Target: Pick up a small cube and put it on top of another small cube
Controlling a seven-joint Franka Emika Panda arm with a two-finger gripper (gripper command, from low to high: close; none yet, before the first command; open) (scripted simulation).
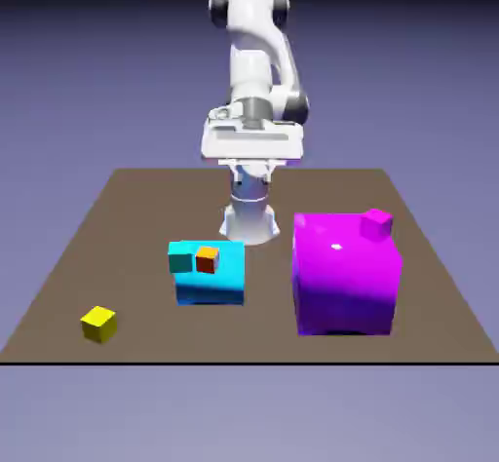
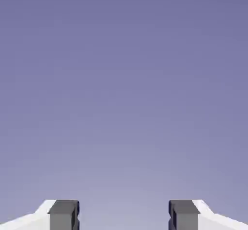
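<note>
Small yellow cube point(image 1: 98, 325) sits on the table point(image 1: 263, 345) at about 8 o'clock in the exterior view, reading the tabletop as a clock with 12 at its far edge. The arm's base point(image 1: 249, 218) stands near 12 o'clock, and the end effector point(image 2: 124, 215) is up in the air in front of the arm, released, its two fingertips well apart with blue-violet backdrop between them. The big cyan block point(image 1: 214, 289) lies toward 9 o'clock, inward from the yellow cube and apart from it. A tiny teal cube point(image 1: 180, 257) shows at that block's 10 o'clock corner, with a tiny orange cube point(image 1: 207, 260) just beside it, toward 3 o'clock. The big magenta block point(image 1: 344, 280) fills the 3 o'clock side, and a tiny magenta cube point(image 1: 376, 224) shows at its 1 o'clock edge.
</note>
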